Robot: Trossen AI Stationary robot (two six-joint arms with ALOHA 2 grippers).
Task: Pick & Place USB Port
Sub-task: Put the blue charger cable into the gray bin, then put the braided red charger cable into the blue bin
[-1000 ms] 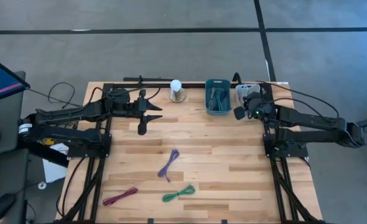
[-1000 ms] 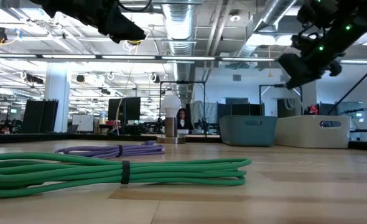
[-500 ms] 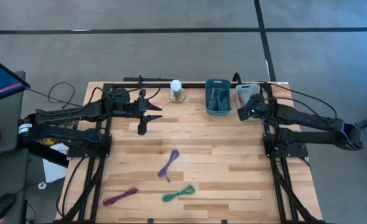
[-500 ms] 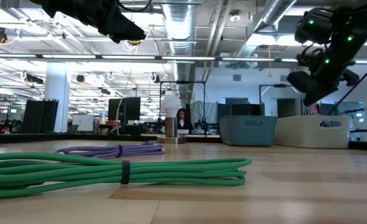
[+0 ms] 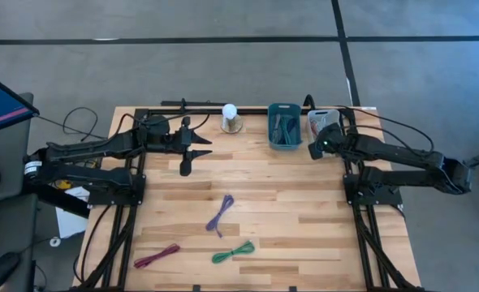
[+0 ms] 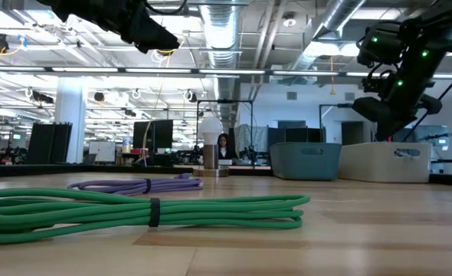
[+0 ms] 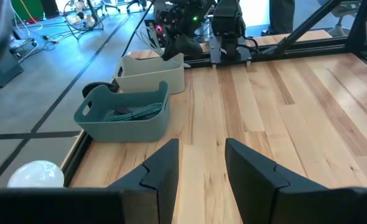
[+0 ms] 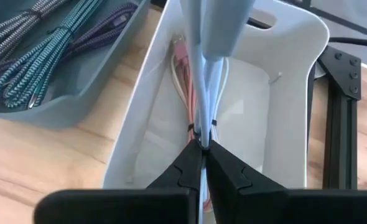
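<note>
USB cable, pale blue, hangs pinched between the nearly closed fingers of the right gripper, right over the white bin at about one o'clock on the table. My judgement: this is the placing step, and the next move calls for the jaws to part so the cable drops into the bin, then a lift clear of the rim.

Going left to right in the high view: the left gripper waits at about eleven o'clock, its fingers apart and holding nothing. Just beyond it at twelve o'clock stands a white bulb on a stand, then the teal bin, then the white bin with the right arm reaching over it. Nearer the front edge lie three bundled cables: maroon at seven o'clock, purple near the centre, green at six o'clock.

Only the right wrist view shows the grip itself; a pink and white cable already lying inside the white bin still partly shows from above, where the arm hides the grip. The left wrist view shows braided cables in the teal bin and its own spread fingers. The low view shows the right gripper held above the bin's rim, not down inside it.
</note>
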